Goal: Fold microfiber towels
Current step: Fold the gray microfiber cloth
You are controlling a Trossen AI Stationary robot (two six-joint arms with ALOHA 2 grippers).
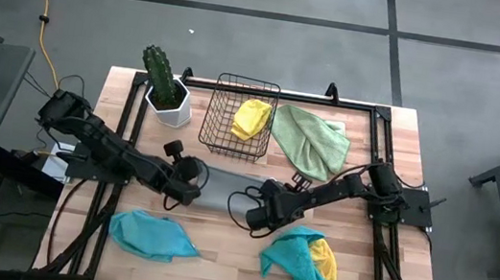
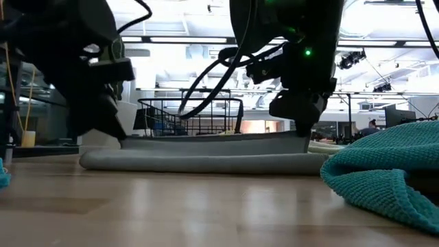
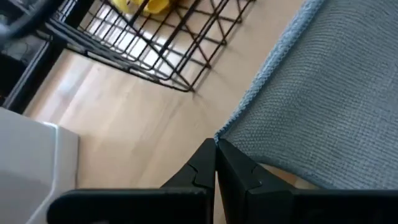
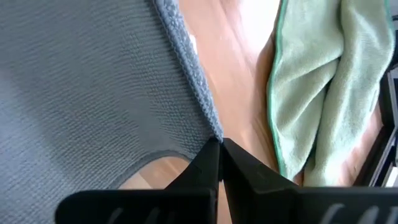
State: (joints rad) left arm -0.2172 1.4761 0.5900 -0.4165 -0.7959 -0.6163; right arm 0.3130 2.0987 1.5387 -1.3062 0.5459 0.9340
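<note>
Currently the grey towel [image 1: 224, 190] lies at frame centre, each corner pinched by the left claw [image 1: 187, 190] and right claw [image 1: 257, 216], both clamped; corners should be carried evenly, edges aligned.

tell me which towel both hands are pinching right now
The grey towel at table centre: the left hand and right hand each pinch a corner. The others lie untouched.
</note>
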